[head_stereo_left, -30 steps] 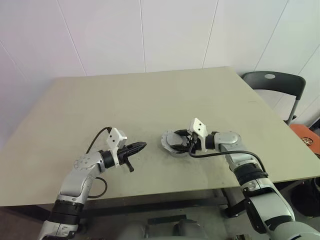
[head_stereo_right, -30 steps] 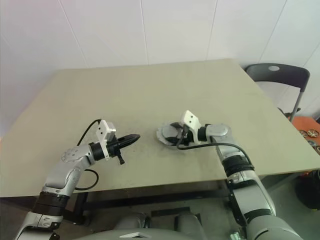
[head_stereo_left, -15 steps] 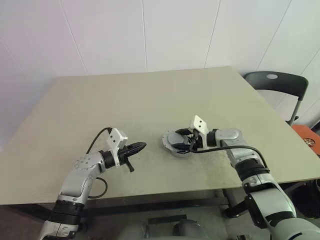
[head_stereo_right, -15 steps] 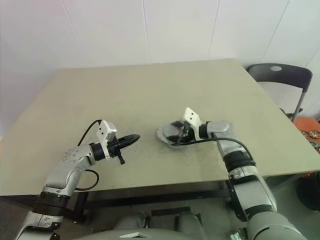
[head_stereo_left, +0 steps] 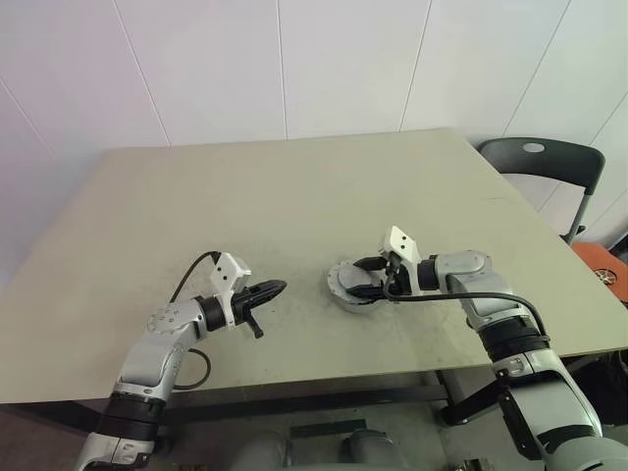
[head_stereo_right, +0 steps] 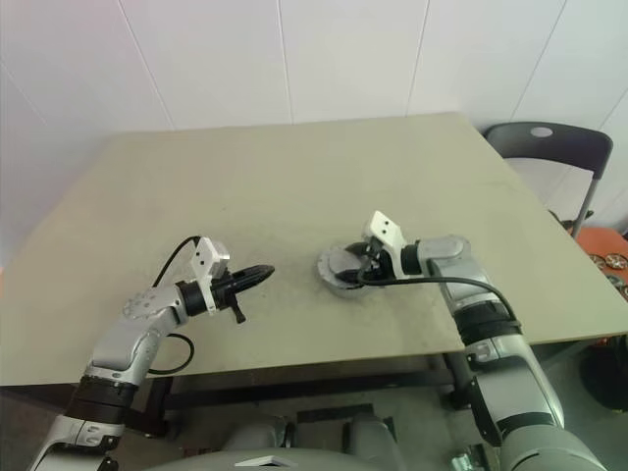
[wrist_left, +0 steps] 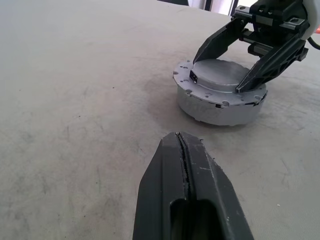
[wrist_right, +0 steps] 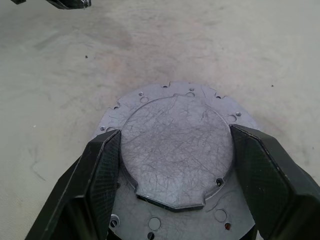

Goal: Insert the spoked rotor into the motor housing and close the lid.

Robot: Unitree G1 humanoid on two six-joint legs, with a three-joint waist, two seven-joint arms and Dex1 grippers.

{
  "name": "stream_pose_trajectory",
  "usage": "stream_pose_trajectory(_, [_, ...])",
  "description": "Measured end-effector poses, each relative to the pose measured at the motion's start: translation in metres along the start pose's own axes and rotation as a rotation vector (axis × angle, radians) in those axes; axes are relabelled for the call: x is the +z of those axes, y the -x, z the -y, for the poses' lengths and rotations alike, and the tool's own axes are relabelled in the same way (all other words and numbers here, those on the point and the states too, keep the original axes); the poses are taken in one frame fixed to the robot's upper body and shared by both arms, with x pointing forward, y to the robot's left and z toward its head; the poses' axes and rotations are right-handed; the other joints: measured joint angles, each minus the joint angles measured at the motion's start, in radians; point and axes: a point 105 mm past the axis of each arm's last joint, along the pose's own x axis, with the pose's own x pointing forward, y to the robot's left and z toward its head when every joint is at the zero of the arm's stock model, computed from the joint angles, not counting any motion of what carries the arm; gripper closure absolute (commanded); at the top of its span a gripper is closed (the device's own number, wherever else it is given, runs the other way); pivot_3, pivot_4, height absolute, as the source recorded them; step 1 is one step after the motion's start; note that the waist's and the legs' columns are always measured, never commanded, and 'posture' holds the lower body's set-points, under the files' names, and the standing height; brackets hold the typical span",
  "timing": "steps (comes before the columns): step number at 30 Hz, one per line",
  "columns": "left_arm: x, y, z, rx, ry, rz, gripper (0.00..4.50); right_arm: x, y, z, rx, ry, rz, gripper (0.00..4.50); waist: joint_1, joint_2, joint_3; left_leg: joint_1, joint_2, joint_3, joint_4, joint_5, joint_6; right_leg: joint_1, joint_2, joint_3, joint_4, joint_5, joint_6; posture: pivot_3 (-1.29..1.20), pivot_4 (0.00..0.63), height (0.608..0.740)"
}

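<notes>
The motor housing [wrist_left: 215,107] is a low silver drum standing on the table [head_stereo_left: 294,196], a little right of centre. Its grey lid [wrist_right: 177,150] lies flat on top. My right gripper [wrist_right: 175,131] reaches in from the right and is shut on the lid's raised disc, one black finger [wrist_right: 102,170] against each side. The spoked rotor is hidden. My left gripper [head_stereo_left: 278,287] is shut and holds nothing. It points at the housing from a short way off to the left, just above the tabletop.
A dark chair [head_stereo_left: 540,162] stands past the table's right edge, with an orange object [head_stereo_left: 603,265] on the floor near it. Bare tabletop lies all around the housing, and the front edge runs close below both arms.
The lid in my right gripper has come down from a tilt to lie flat on the housing. Gripper and housing sit slightly further right. The left arm has not moved.
</notes>
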Motion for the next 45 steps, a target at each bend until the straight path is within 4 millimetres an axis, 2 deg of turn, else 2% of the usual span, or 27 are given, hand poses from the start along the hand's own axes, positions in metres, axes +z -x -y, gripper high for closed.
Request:
stream_pose_trajectory(18, [-0.004, 0.000, -0.002, 0.010, -0.007, -0.014, 4.50, -0.004, 0.013, 0.002, -0.024, 0.008, -0.054, 1.46, 0.001, 0.000, 0.000, 0.000, 0.000, 0.000, 0.001, 0.000, 0.000, 0.001, 0.000, 0.000, 0.000, 0.000, 0.000, 0.00, 0.000, 0.740])
stream_pose_trajectory(29, [-0.004, 0.000, -0.002, 0.009, -0.009, -0.012, 4.50, -0.007, 0.009, -0.002, -0.039, -0.006, -0.030, 1.46, -0.003, -0.001, 0.000, 0.001, 0.000, 0.000, 0.001, 0.000, 0.000, 0.001, 0.000, 0.000, 0.001, 0.000, 0.000, 0.00, 0.000, 0.740])
stream_pose_trajectory(45, [-0.004, -0.002, -0.001, 0.007, -0.007, -0.007, 4.50, -0.016, 0.000, 0.000, -0.077, -0.021, 0.027, 1.46, -0.011, -0.001, 0.000, 0.016, 0.002, 0.000, 0.001, 0.000, 0.000, 0.015, 0.001, 0.000, 0.002, -0.003, 0.003, 0.00, 0.000, 0.740])
